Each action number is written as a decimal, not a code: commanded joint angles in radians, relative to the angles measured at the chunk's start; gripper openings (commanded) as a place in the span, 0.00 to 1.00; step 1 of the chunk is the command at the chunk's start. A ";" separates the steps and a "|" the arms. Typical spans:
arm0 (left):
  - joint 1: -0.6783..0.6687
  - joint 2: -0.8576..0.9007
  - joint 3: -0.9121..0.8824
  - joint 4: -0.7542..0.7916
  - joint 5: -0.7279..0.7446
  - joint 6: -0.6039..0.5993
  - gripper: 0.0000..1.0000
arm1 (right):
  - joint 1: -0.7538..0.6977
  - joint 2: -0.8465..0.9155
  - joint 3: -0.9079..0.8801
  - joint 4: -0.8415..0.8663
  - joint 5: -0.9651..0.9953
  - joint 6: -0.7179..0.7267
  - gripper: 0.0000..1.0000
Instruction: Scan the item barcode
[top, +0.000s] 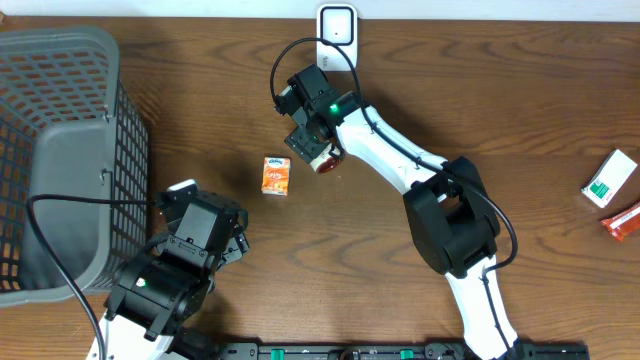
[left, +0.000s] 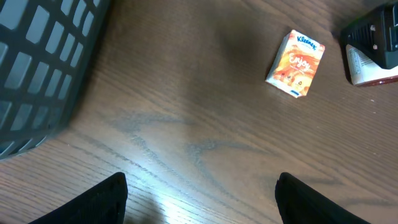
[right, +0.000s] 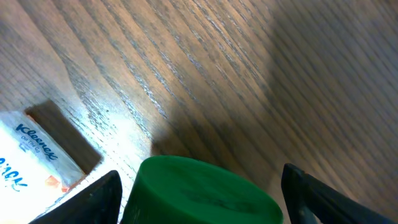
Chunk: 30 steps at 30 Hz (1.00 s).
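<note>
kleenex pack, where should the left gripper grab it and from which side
Across its two long side edges, coming straight down from above. The Kleenex pack lies flat on the table, printed face up and a little askew, with bare wood along both long edges, so the left gripper, jaws open, would likely need its wrist turned to match.

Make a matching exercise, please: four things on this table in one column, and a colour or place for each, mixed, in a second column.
1 basket
2 tissue pack
3 white scanner
4 green-and-white box

a orange
b far edge, middle
c right edge
d grey, left side

Pairs: 1-d; 2-a; 3-b; 4-c
</note>
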 joint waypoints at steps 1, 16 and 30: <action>-0.002 -0.009 -0.001 -0.005 -0.021 0.006 0.77 | -0.006 -0.002 0.012 -0.002 -0.005 -0.009 0.72; -0.002 -0.003 -0.001 -0.005 -0.020 0.006 0.77 | -0.006 -0.003 0.134 -0.133 -0.001 -0.008 0.51; -0.002 0.008 -0.001 -0.005 -0.020 0.006 0.77 | -0.035 0.001 0.249 -0.376 -0.011 0.248 0.99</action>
